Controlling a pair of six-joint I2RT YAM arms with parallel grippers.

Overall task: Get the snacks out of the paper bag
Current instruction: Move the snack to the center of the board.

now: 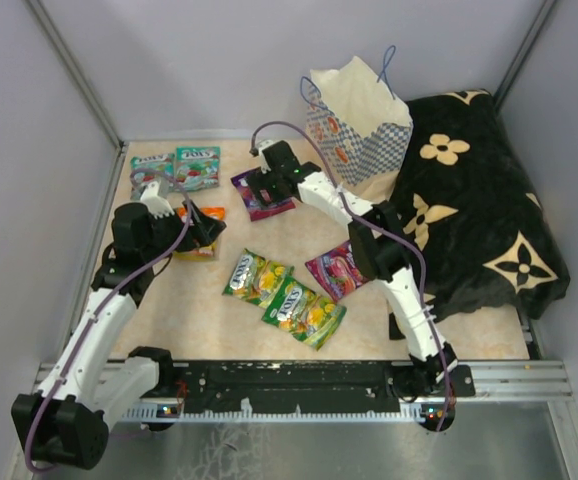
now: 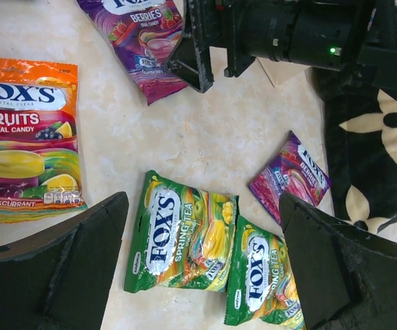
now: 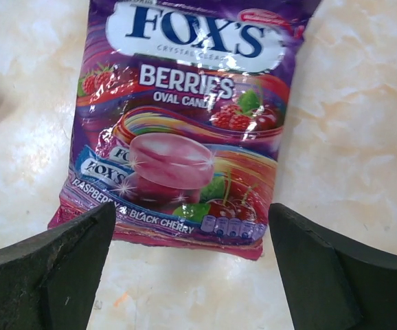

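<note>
The tan paper bag (image 1: 354,115) stands upright at the back, leaning on the black cloth. Several snacks lie flat on the table. Two teal packets (image 1: 174,170) are at the back left and an orange one (image 2: 27,141) is beside my left gripper (image 2: 204,261). Two green ones (image 2: 181,234) lie in the middle, with a magenta one (image 2: 291,175) to their right. My left gripper hangs open over the table, holding nothing. My right gripper (image 3: 191,268) is open just above the near edge of a purple berries packet (image 3: 185,117) that lies on the table.
A black cloth with tan flowers (image 1: 479,200) covers the right side of the table. Grey walls close in the back and both sides. My right arm (image 1: 369,235) stretches across the middle toward the purple packet.
</note>
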